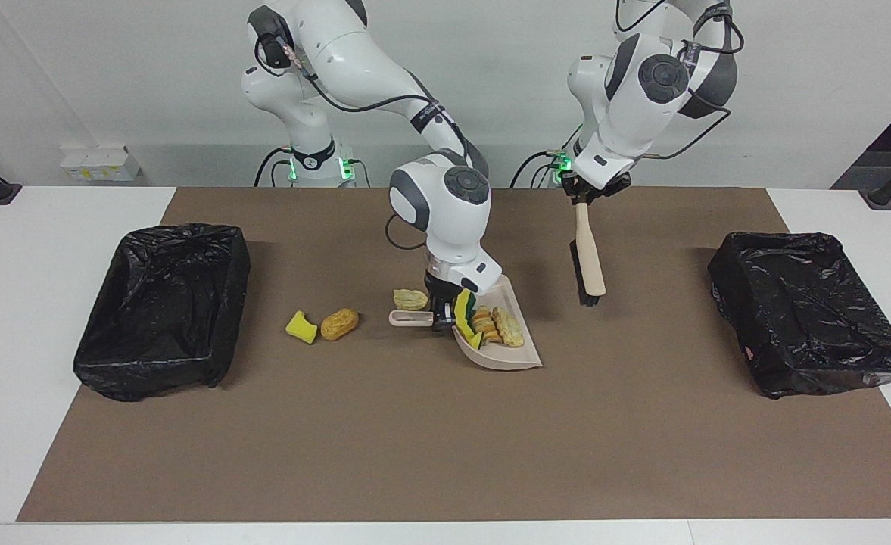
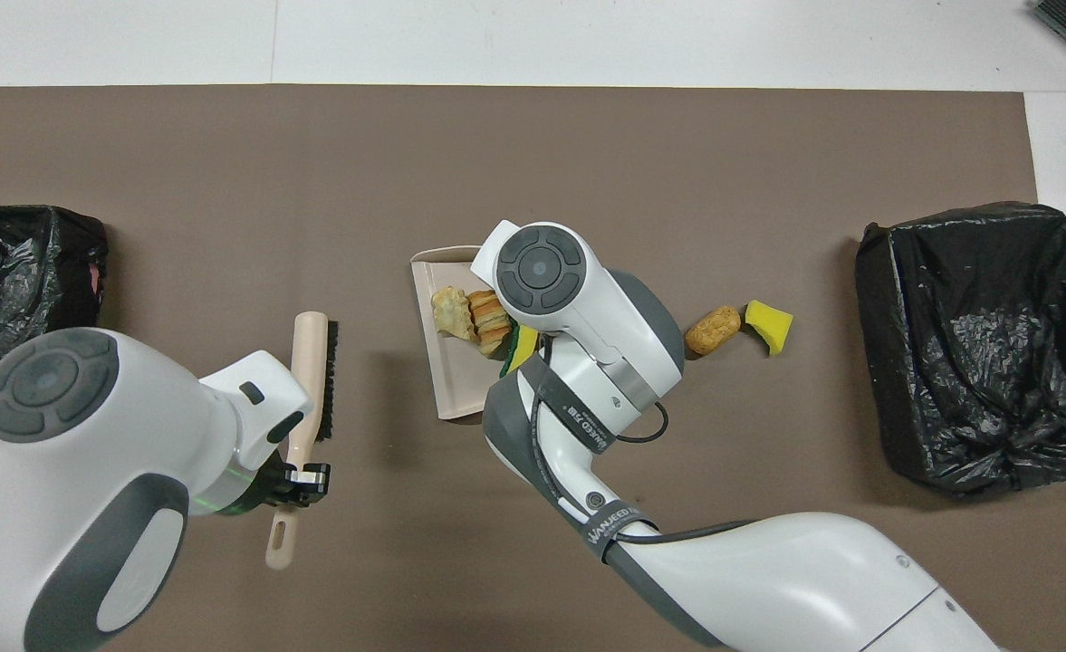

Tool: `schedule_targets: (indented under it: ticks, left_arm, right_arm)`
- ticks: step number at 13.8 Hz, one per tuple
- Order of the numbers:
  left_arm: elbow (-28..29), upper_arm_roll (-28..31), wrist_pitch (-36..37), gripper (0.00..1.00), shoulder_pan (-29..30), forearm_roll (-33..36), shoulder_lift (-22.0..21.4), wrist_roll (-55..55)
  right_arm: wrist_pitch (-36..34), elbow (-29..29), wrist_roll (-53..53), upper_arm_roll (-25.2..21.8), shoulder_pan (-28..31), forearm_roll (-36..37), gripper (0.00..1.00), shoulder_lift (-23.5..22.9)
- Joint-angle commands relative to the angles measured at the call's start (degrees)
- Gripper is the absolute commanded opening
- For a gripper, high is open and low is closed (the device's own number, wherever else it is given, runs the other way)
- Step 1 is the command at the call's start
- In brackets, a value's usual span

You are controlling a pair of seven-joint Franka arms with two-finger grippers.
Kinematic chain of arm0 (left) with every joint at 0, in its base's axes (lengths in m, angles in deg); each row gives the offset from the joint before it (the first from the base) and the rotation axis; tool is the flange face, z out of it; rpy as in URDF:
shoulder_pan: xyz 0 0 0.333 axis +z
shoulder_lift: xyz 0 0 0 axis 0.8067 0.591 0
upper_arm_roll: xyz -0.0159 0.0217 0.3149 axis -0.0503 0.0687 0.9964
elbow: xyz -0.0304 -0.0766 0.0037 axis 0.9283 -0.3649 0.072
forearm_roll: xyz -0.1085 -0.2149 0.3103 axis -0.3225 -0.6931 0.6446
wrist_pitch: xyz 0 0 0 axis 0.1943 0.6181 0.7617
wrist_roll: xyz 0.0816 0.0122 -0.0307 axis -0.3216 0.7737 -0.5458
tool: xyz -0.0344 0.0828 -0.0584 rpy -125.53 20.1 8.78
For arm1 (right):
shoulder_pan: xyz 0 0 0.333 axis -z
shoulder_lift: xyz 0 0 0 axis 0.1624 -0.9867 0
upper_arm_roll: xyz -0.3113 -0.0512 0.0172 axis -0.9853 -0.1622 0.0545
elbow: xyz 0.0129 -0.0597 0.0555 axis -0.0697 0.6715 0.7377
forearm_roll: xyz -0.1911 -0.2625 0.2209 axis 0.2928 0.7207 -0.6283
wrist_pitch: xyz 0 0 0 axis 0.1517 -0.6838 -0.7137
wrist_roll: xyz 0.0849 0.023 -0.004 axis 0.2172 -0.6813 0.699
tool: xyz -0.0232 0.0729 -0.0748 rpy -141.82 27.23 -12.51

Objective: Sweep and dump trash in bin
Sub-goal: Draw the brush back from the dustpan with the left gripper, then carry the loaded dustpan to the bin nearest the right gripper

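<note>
The trash (image 1: 496,325) is sitting partly collected: several tan lumps and yellow-green sponge scraps are lying in the dustpan (image 1: 509,359) at mid-table. Three bits are lying loose on the brown mat (image 1: 445,454) toward the right arm's end — one lump (image 1: 410,300) just beside the dustpan's handle and nearer to the robots, then a golden-brown lump (image 1: 339,324) touching or almost touching a yellow scrap (image 1: 301,327).

The right gripper (image 1: 440,319) is clamping narrowly on the dustpan at the root of its handle, with the handle's free end pointing toward the right arm's end. Whether the pan's lip is touching the mat cannot be told.

The left gripper (image 1: 583,198) is closing tight on the handle end of the brush (image 1: 588,257), which is hanging in the air over the mat, bristle end lowest, between the dustpan and the bin (image 1: 808,310) at the left arm's end. Its shadow is falling on the mat beneath it.

A second bin (image 1: 161,306) — black-lined like the first — is standing at the right arm's end, well apart from the loose bits. Both bins are resting partly on the mat.
</note>
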Motion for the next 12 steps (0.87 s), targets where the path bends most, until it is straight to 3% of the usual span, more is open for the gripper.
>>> schedule_targets:
  ticks: [1, 5, 7, 12]
  left_arm:
    - [7.0, 0.3, -1.4, 0.0, -1.6, 1.0, -6.9, -0.2]
    - [9.5, 0.2, -2.1, 0.0, -2.5, 1.0, -8.9, -0.6]
    - [10.6, 0.2, -4.3, 0.0, -5.7, 0.9, -9.7, -3.1]
    - [12.4, 0.2, -16.3, 0.0, -18.2, 0.7, -4.7, -17.5]
  right_arm:
    - [0.7, 1.7, 2.9, 0.5, 2.9, -2.8, 0.0, 4.4]
    - [-5.5, 1.9, 12.1, 0.5, 10.0, -8.0, 0.0, 10.3]
    - [-9.5, 1.9, 15.8, 0.5, 14.3, -8.3, 0.0, 13.3]
    - [-15.7, 1.9, 22.1, 0.4, 25.7, -8.4, 0.0, 19.4]
